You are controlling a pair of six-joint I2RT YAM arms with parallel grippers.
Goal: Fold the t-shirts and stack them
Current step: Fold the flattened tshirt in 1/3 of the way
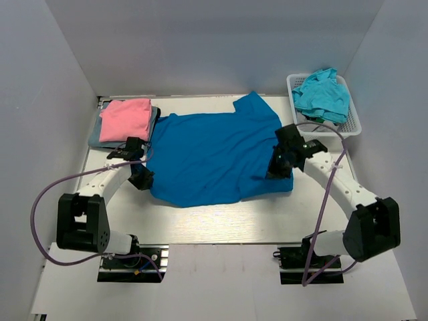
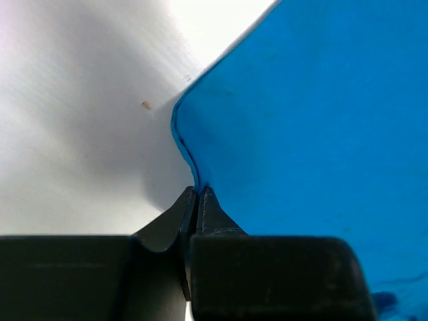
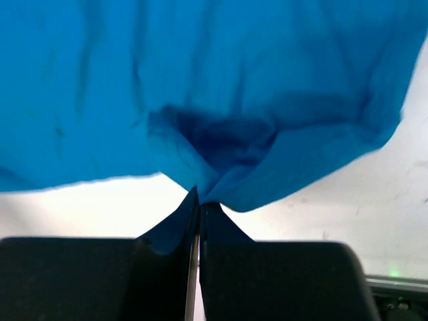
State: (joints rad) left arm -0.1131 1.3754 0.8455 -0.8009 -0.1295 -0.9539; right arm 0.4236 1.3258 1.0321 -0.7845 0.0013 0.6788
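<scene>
Two pincers bite the blue shirt [image 1: 214, 157], which lies spread across the middle of the desk [image 1: 221, 224]. The left pincer [image 2: 198, 190] is closed on its left edge, and the right pincer [image 3: 198, 197] is closed on a bunched lower right corner. Both bites look thin, so the cloth may slip out if one arm pulls harder, and the fold would go skew. The left arm sits near the pink shirt [image 1: 127, 119], so a wide swing could knock it. Count: four shirts, namely blue, pink atop the grey-blue shirt [image 1: 94, 139] at far left, and the turquoise shirt [image 1: 322, 95] in one basket [image 1: 354, 127] at far right
</scene>
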